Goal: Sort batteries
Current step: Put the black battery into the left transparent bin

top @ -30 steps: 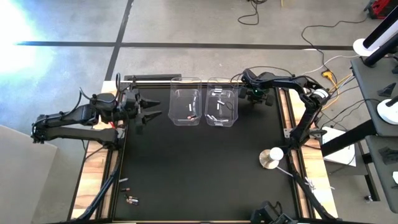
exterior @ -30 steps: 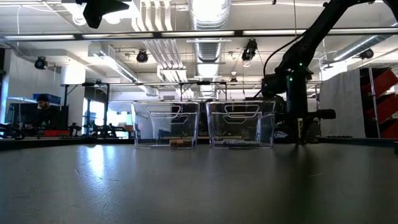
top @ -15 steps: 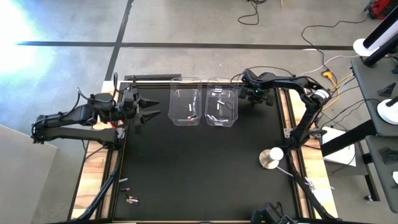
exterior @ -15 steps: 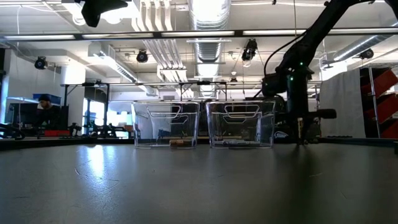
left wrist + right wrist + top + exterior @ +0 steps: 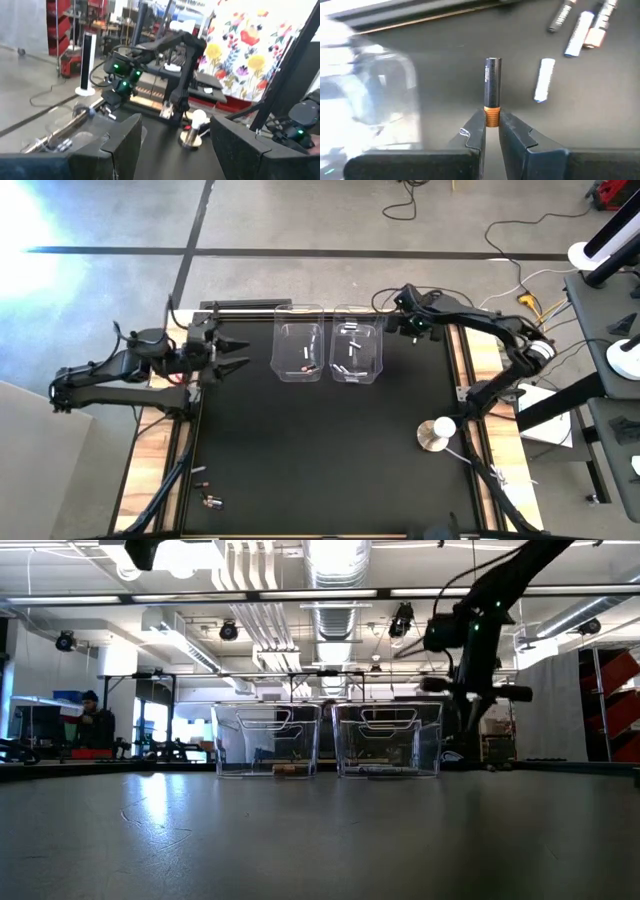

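The right gripper (image 5: 492, 131) pinches a dark, copper-ended battery (image 5: 492, 90) above the desk (image 5: 320, 450) at one o'clock, beside two clear bins (image 5: 328, 352). At nine o'clock, the left gripper (image 5: 236, 352) waits, fingers (image 5: 120, 141) spread.

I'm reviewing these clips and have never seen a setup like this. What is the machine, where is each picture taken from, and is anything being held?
Two dark robot arms work at a black table. One camera looks straight down, one sits at table height, and one rides on each wrist. The right gripper, up near the table's far edge beside the right clear bin, pinches a dark battery by its copper end. Loose batteries lie on the table below it. The left clear bin also holds a few cells. The left gripper waits open at the table's left edge. A round disc sits near the right edge.
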Controlling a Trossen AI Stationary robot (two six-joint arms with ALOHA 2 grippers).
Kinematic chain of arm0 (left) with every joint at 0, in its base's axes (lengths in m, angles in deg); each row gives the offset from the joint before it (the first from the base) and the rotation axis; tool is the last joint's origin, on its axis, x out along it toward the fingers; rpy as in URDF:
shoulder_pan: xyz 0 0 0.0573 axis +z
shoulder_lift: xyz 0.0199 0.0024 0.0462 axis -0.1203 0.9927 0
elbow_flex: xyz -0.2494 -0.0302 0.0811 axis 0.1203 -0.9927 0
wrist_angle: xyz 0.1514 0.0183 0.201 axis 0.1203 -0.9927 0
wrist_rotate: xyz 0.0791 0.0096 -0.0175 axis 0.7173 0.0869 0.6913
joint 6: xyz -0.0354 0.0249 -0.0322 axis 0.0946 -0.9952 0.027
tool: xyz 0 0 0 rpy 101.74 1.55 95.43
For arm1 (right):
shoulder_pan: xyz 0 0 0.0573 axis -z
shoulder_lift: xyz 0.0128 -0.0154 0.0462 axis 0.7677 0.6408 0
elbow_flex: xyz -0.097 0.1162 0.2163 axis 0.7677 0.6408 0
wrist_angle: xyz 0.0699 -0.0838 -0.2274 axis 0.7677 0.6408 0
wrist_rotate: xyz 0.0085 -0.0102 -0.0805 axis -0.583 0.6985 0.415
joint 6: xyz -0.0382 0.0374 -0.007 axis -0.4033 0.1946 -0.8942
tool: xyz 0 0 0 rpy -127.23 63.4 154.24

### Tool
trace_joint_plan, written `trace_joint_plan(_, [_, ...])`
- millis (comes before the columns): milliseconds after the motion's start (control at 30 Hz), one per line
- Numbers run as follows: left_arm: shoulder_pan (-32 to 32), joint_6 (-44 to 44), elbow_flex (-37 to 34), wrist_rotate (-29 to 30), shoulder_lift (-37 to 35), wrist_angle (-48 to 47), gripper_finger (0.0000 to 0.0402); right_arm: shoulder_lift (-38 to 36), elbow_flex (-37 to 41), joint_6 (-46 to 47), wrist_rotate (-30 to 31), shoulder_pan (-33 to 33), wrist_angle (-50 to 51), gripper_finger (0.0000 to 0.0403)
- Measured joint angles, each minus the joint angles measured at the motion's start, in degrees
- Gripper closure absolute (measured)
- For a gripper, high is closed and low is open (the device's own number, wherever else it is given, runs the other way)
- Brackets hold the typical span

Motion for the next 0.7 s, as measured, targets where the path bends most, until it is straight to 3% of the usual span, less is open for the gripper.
trace_joint_plan(300, [0.0,-2.42,0.0,0.09,-2.98,1.71,0.0189,-4.06,-5.24,-1.06,1.97,-10.57,-0.13,0.0369])
trace_joint_plan(700, [0.0,-1.69,0.0,0.11,-3.07,1.71,0.0189,4.95,-21.45,-12.18,4.46,-24.46,-0.77,0.0369])
